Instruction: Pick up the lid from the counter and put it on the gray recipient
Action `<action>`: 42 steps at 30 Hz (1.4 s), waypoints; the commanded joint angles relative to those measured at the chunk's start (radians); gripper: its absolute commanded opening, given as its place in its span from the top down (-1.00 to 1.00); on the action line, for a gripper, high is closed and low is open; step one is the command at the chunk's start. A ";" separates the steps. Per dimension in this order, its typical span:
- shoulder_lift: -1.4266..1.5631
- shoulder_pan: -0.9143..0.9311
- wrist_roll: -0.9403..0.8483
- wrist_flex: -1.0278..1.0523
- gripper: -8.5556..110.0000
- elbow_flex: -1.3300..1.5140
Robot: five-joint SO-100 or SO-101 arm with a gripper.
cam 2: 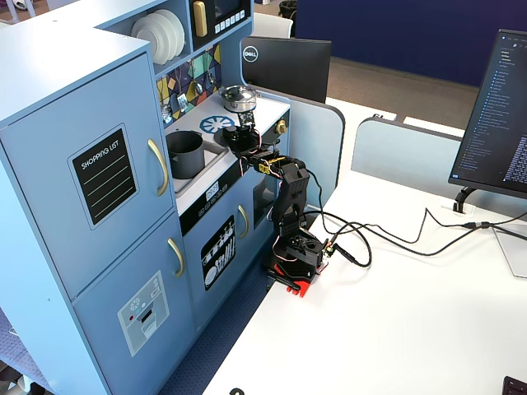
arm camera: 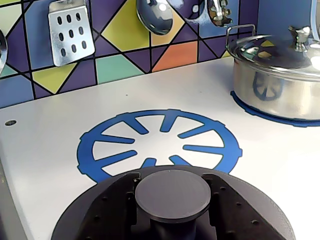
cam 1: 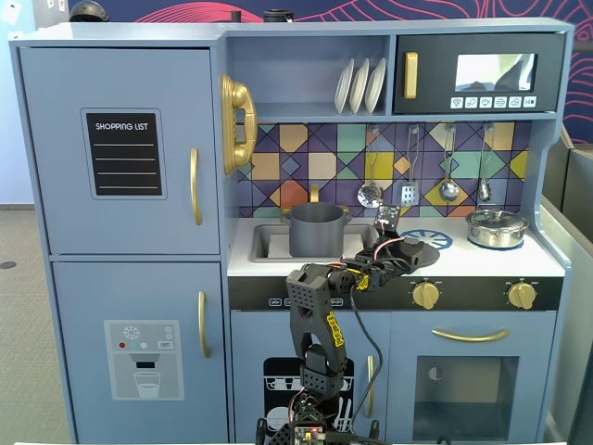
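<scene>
While my gripper [cam 1: 405, 248] grasps the lid [arm camera: 172, 212] by its knob [arm camera: 172, 194], the pick-up part of the job looks done and the placing is all that is left. In the wrist view the dark disc fills the bottom of the picture, the knob seated between my jaws, with the blue burner mark [arm camera: 160, 142] just beyond it. In a fixed view the lid [cam 1: 409, 249] sits at the counter's front edge, near the middle, and I cannot tell whether it is lifted clear or touching the surface. The pot [cam 1: 316, 229] stands open in the sink [cam 1: 262, 243] at the counter's left end in that view, apart from the lid and uncovered. The silver pot [cam 1: 497, 228] sits lidded at the right end and has no part in this. I judge the remaining work as carrying the lid leftward over the pot's rim, lowering it level, and letting go.
</scene>
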 commanded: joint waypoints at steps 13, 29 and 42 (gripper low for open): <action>0.285 -0.106 -0.048 0.261 0.86 -0.249; 0.396 -0.321 -0.029 0.462 0.86 -0.354; 0.373 -0.457 0.002 0.551 0.86 -0.356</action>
